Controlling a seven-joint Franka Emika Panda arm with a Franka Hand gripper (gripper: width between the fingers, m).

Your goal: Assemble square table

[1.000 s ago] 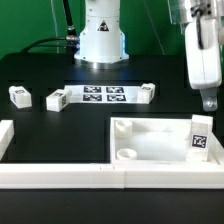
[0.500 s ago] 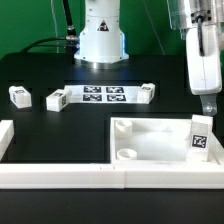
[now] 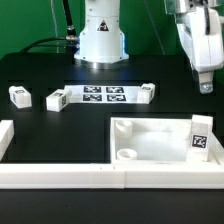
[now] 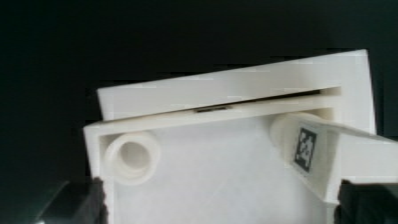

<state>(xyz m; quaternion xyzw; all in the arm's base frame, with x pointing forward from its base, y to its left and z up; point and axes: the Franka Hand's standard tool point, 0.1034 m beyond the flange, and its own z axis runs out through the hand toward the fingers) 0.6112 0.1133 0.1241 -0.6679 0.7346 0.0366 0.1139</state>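
Note:
The white square tabletop (image 3: 150, 140) lies at the exterior view's lower right, rim up, with a round socket (image 3: 127, 156) in its near corner. One tagged leg (image 3: 199, 135) stands upright in its right corner. Three loose leg blocks lie on the black table: the first (image 3: 18, 95), the second (image 3: 58, 99) and the third (image 3: 147, 92). My gripper (image 3: 205, 86) hangs open and empty well above the standing leg. In the wrist view the tabletop (image 4: 214, 190), a socket (image 4: 134, 155) and the tagged leg (image 4: 306, 150) lie below the gripper (image 4: 217, 207), whose dark fingers (image 4: 71, 205) stand wide apart.
The marker board (image 3: 103, 95) lies between the loose legs. A long white border bar (image 3: 60, 176) runs along the front, with a short arm (image 3: 5, 135) at the left. The robot base (image 3: 100, 40) stands at the back.
The gripper has drifted slightly toward the exterior view's left, away from the standing leg. Nothing else has moved.

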